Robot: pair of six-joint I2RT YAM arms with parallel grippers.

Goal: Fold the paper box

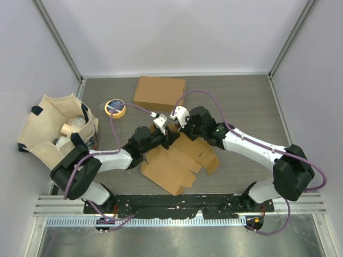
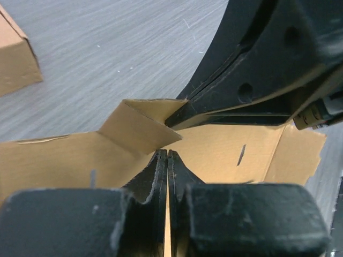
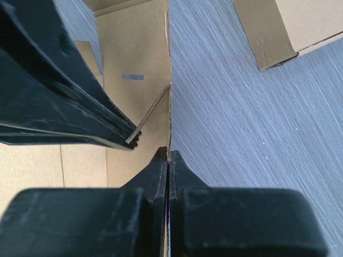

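Observation:
The paper box (image 1: 174, 168) is an opened-out brown cardboard blank mid-table, partly under both arms, its far edge held up off the table. My left gripper (image 1: 171, 138) is at its far edge, and in the left wrist view its jaws (image 2: 167, 153) are shut on a thin cardboard panel (image 2: 59, 166) running between them. A small flap (image 2: 136, 126) stands up just ahead. My right gripper (image 1: 180, 131) meets it from the right. Its jaws (image 3: 169, 153) are shut on the blank's edge (image 3: 136, 53), above the grey table. Each gripper's black fingers (image 2: 252, 101) show in the other's wrist view.
A folded cardboard box (image 1: 159, 92) sits at the back centre, also seen in the wrist views (image 2: 16, 53) (image 3: 289, 27). A yellow tape roll (image 1: 115, 107) lies left of it. A cloth tote bag (image 1: 59, 128) with items stands at the far left.

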